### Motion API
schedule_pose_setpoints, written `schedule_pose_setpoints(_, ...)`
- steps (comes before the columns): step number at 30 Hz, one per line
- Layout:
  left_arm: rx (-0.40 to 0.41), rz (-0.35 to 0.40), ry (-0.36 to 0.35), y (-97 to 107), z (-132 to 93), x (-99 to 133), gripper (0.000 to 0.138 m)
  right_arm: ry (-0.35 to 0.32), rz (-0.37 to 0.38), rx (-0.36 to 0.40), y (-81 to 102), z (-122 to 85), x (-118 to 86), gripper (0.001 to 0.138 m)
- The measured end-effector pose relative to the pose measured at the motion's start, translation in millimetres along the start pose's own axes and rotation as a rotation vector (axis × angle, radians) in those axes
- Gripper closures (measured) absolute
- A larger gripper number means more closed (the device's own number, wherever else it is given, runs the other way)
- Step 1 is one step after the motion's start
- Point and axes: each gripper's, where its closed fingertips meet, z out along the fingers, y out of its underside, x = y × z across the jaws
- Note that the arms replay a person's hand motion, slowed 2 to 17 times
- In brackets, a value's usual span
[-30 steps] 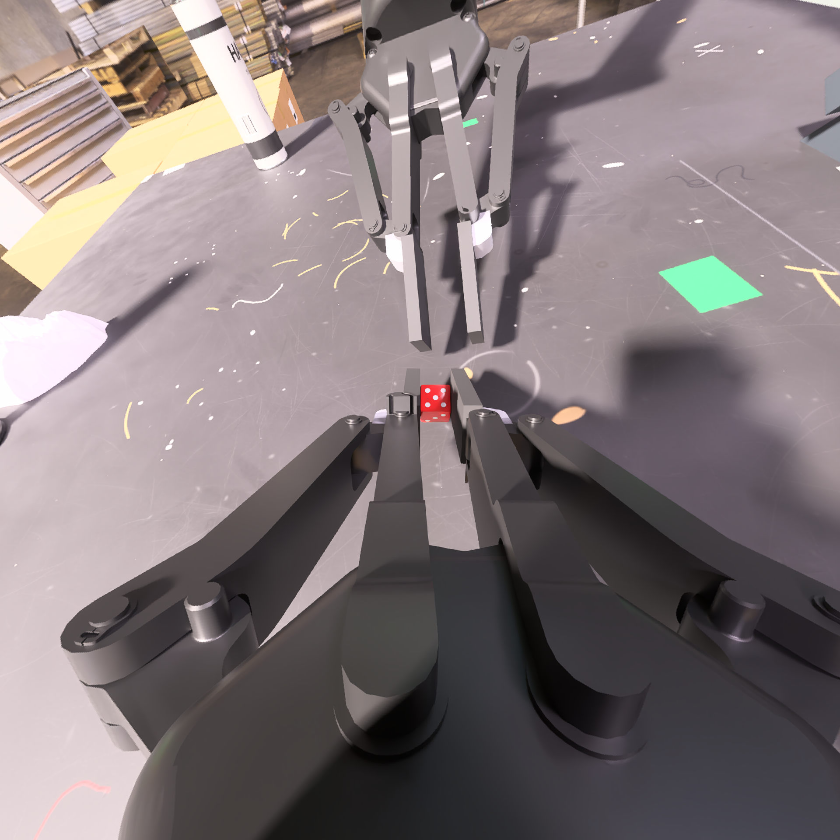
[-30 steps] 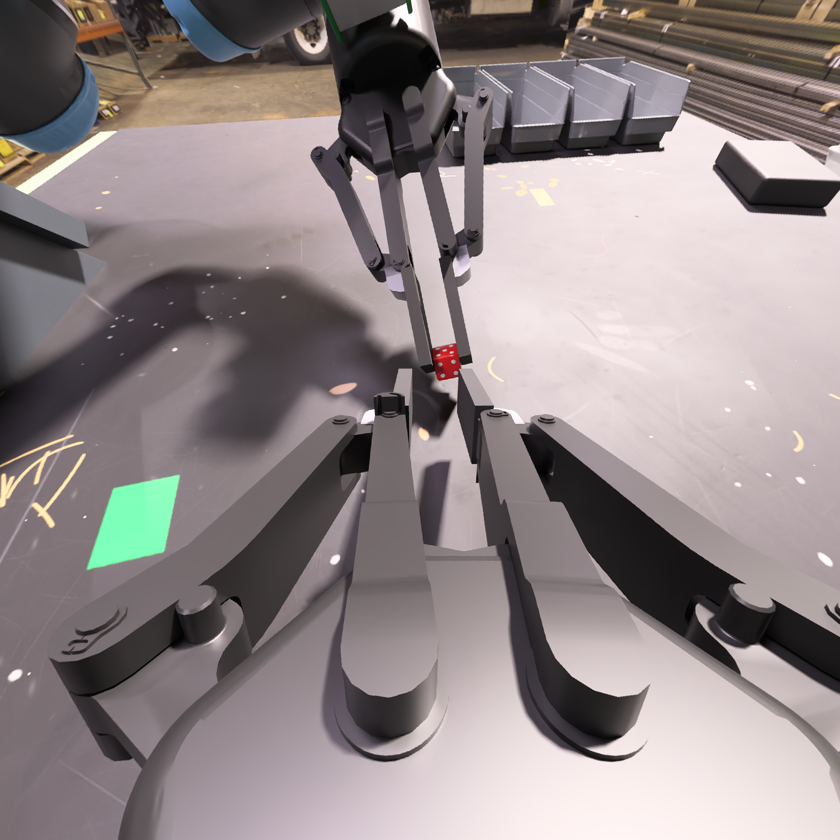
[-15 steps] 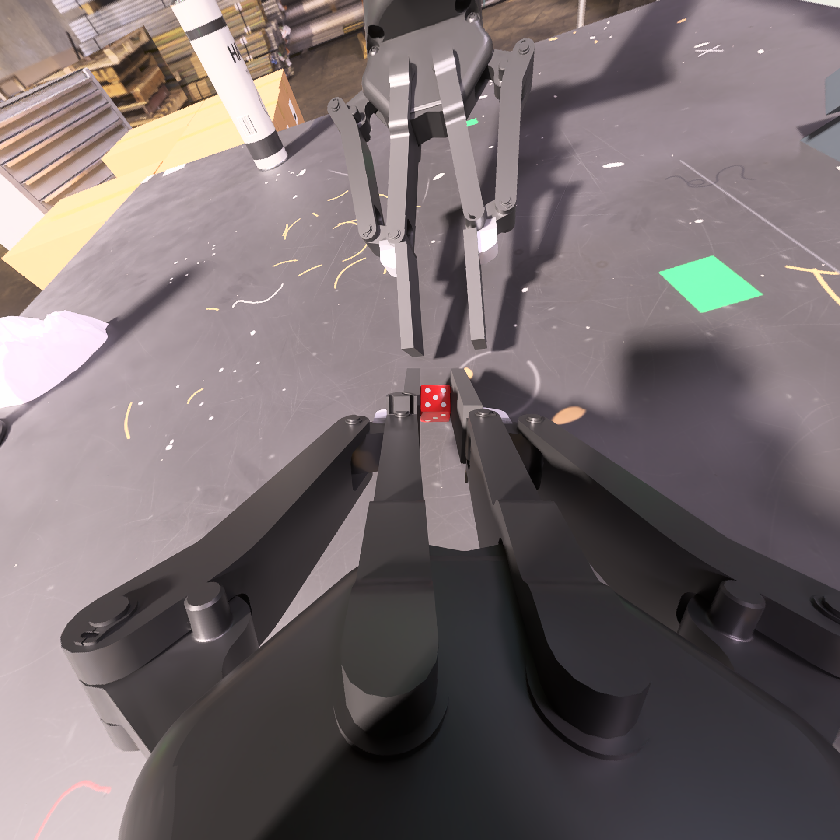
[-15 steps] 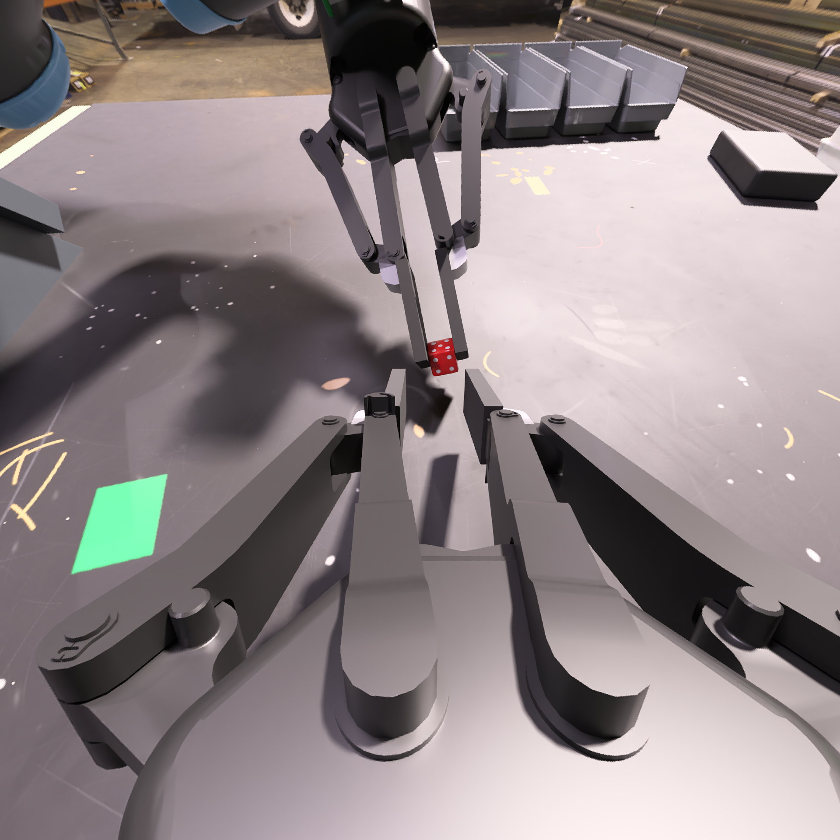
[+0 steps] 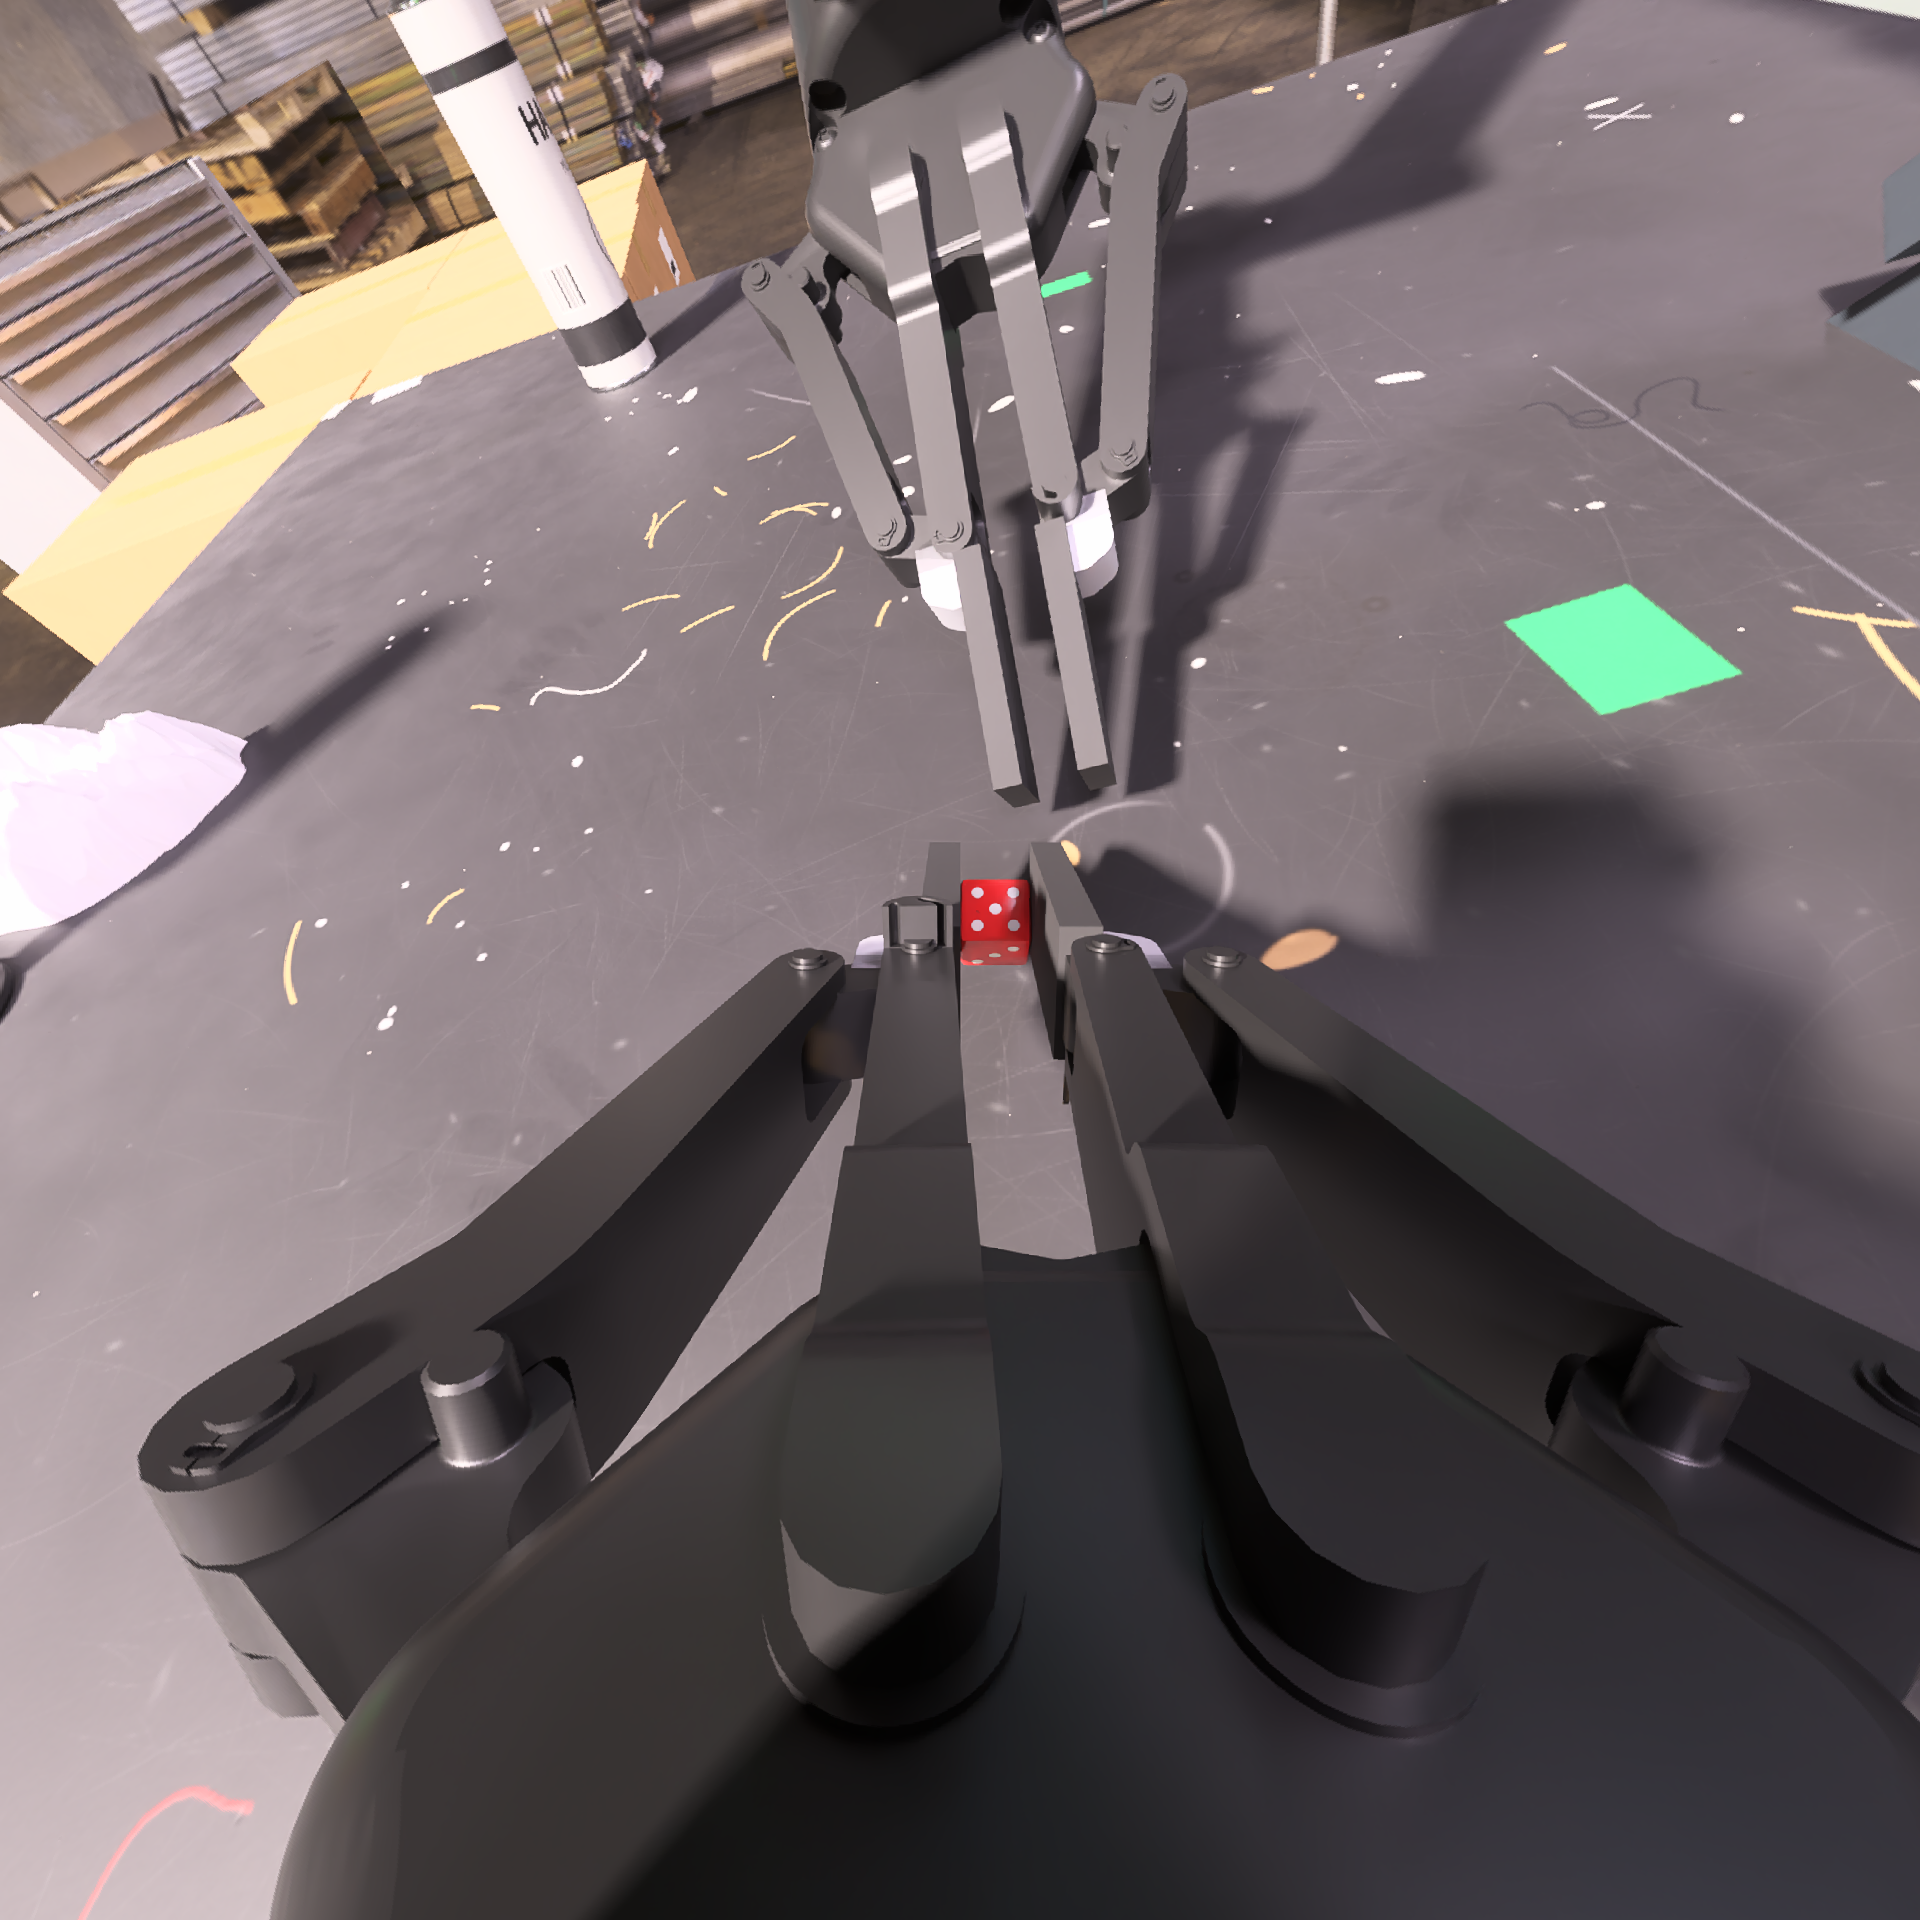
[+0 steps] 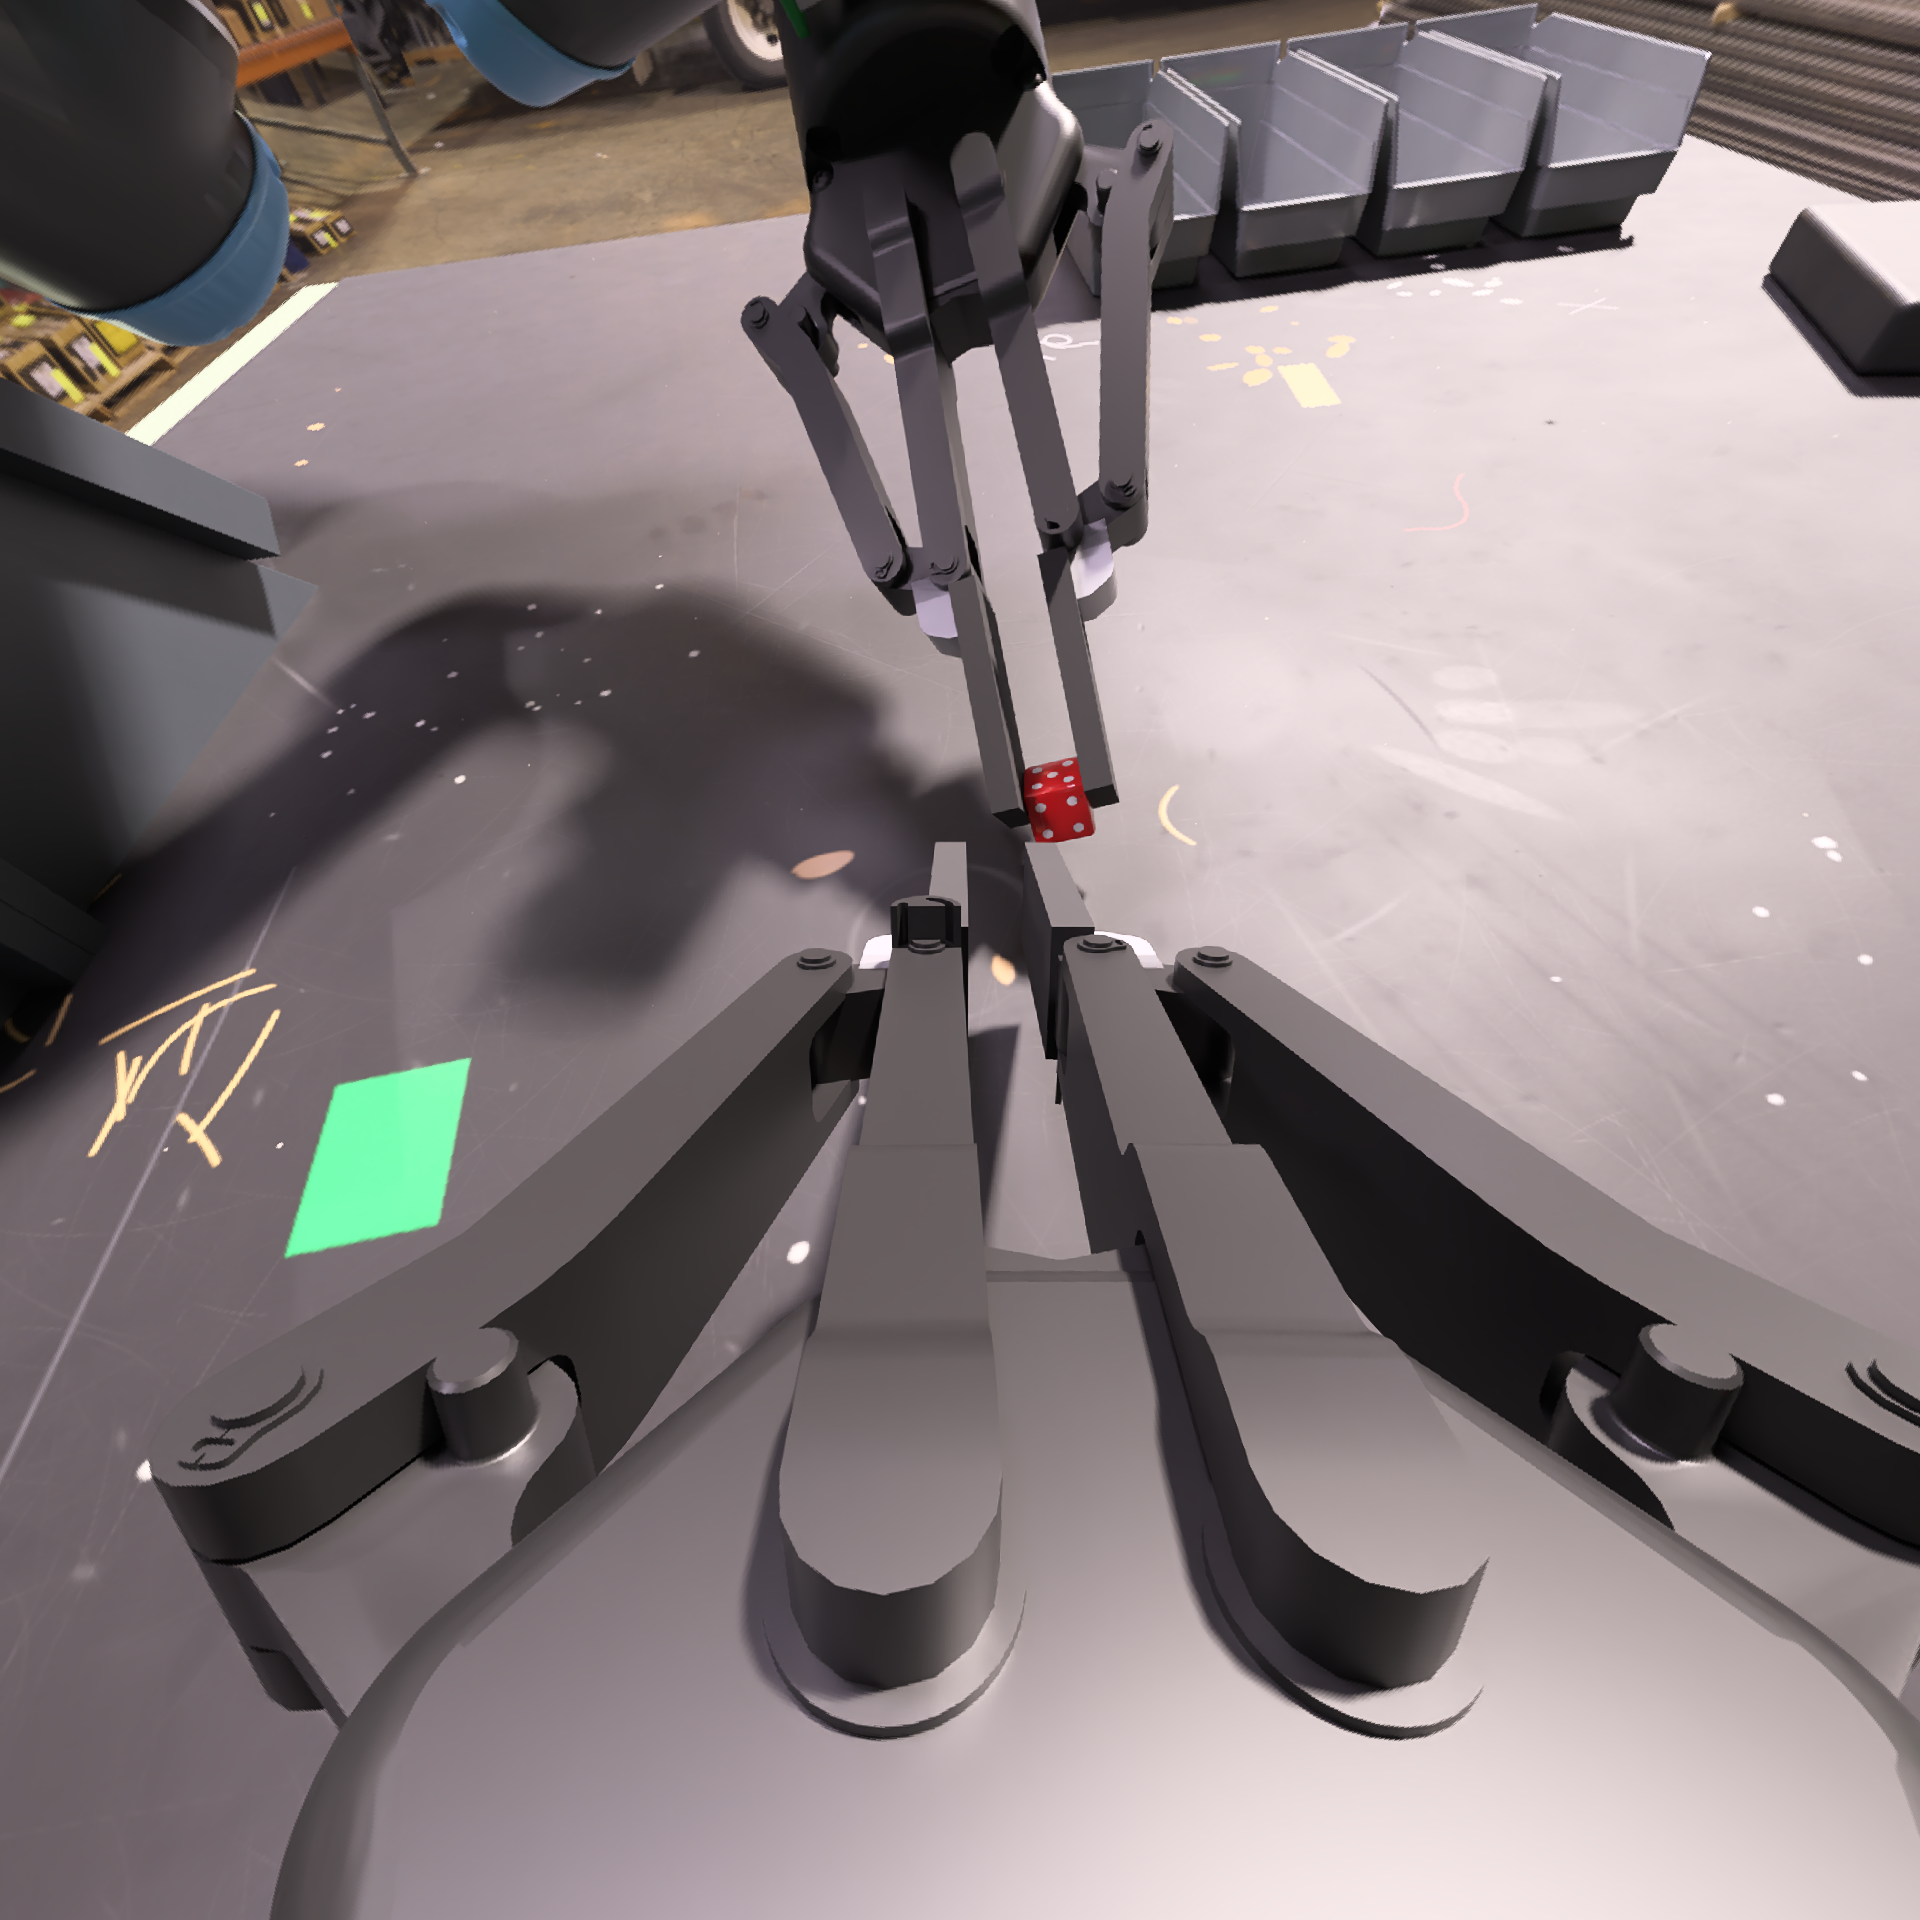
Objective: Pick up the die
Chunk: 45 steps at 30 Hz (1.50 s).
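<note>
The red die (image 5: 994, 909) with white pips sits between my left gripper's (image 5: 992, 862) fingertips, which are shut on its sides. The paler red patch directly under it is its own lower face, and it is held above the dark table (image 5: 623, 1039). The right wrist view shows the die (image 6: 1057, 800) pinched at the tips of the left gripper (image 6: 1051, 808), which points steeply down. My right gripper (image 6: 997, 868) hovers just short of the die, empty, its fingers a narrow gap apart. It also shows beyond the die in the left wrist view (image 5: 1051, 784).
A white post (image 5: 520, 177) stands at the table's far left, and a white crumpled lump (image 5: 104, 810) lies at the left edge. There is a green patch (image 6: 379, 1153), a row of grey bins (image 6: 1403, 156), a dark block (image 6: 1849, 301) and a dark box (image 6: 104, 675).
My right gripper's fingers have drawn closer together and it has shifted slightly. The left gripper and the die have stayed put.
</note>
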Motion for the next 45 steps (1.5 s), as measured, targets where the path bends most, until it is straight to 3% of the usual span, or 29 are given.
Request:
schedule_pose_setpoints(7,0.0,0.0,0.001,0.0,0.1,0.2,0.121,0.036,-0.01,0.031,-3.7,-1.9,3.6,0.124)
schedule_pose_setpoints(13,0.0,-0.001,0.001,0.0,0.1,0.1,0.121,0.076,-0.014,0.045,-5.5,-3.0,8.8,0.115)
schedule_pose_setpoints(26,0.0,0.0,0.001,-0.1,0.1,0.2,0.121,0.117,-0.025,0.027,-4.5,-0.2,14.0,0.106)
schedule_pose_setpoints(32,0.0,0.0,0.001,-0.1,0.1,0.2,0.121,0.102,-0.029,0.004,-1.9,1.5,11.9,0.112)
schedule_pose_setpoints(40,0.0,0.0,0.002,-0.1,0.2,0.4,0.121,0.001,-0.011,-0.007,0.4,1.6,-2.0,0.129)
schedule_pose_setpoints(45,0.0,0.0,0.0,-0.1,0.1,0.2,0.121,-0.013,0.002,0.001,0.0,-0.6,-1.4,0.133)
